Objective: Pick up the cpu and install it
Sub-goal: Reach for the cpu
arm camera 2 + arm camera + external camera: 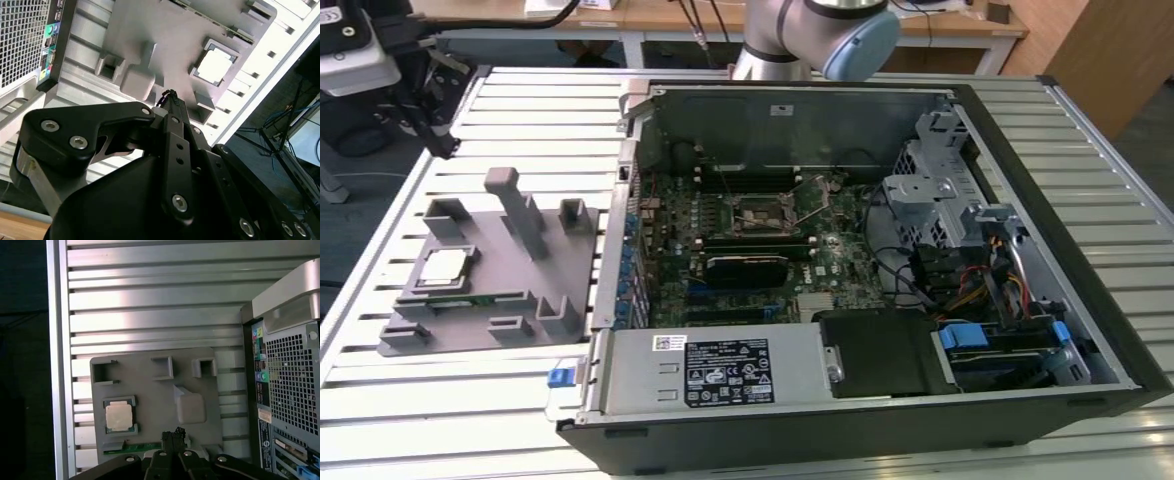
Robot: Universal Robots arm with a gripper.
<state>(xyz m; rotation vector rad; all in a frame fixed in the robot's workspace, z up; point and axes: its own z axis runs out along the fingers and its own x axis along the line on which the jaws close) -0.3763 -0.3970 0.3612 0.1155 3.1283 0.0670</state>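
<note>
Space above the cpu (pixel 444 267) lies open, near the worktop (pixel 534 100) edge at the exterior view's left; tall posts (pixel 520 215) on its grey holder (pixel 467 335) stand between it and the computer case (pixel 881 430).

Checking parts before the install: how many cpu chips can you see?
1. The cpu sits in a square pocket of the grey holder, to the exterior view's left of the computer case. Others could be hidden inside the case.

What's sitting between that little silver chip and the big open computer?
Upright grey posts of the holder plate that the chip rests in stand between it and the computer, as the exterior view shows.
</note>
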